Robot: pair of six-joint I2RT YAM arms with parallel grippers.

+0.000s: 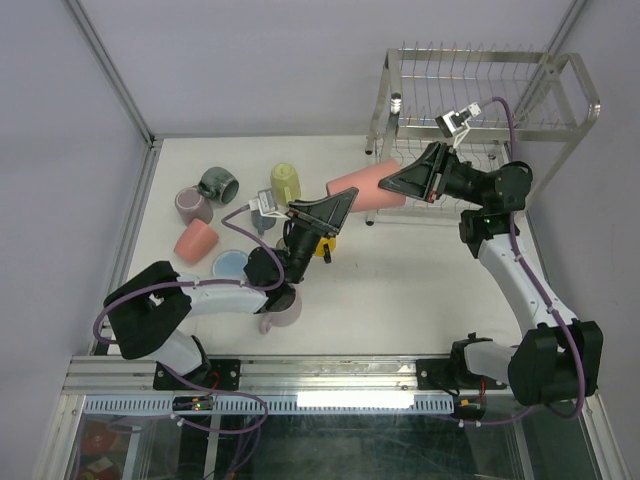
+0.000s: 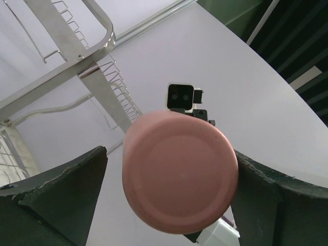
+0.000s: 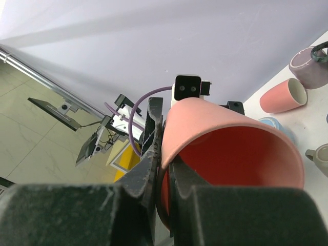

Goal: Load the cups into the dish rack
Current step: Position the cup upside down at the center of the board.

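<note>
**Pink tumbler held over the table between both arms, beside the rack**

Flat white table is the work surface. The two-tier shiny chrome wire dish rack stands at its far right corner.

Right gripper: jaws clamped on the wall of a large salmon-pink matte tumbler at its mouth. The right wrist view shows one finger inside and one outside. The tumbler lies roughly horizontal above the table, just in front of the rack's lower left leg, with its mouth toward the right arm and its flat base toward the left arm.

Left gripper: jaws spread wide, one on either side of the tumbler's base and not gripping it. In the left wrist view there is a clear gap on one side. On the other side the base edge comes right up to the finger — contact cannot be settled from this angle.

The other cups sit on the table's left half, well apart from the rack:
- second salmon-pink tumbler, on its side
- mauve mug
- dark grey-green mug
- pale yellow-green cup
- light blue cup
- pinkish mug, partly hidden under the left arm
</note>
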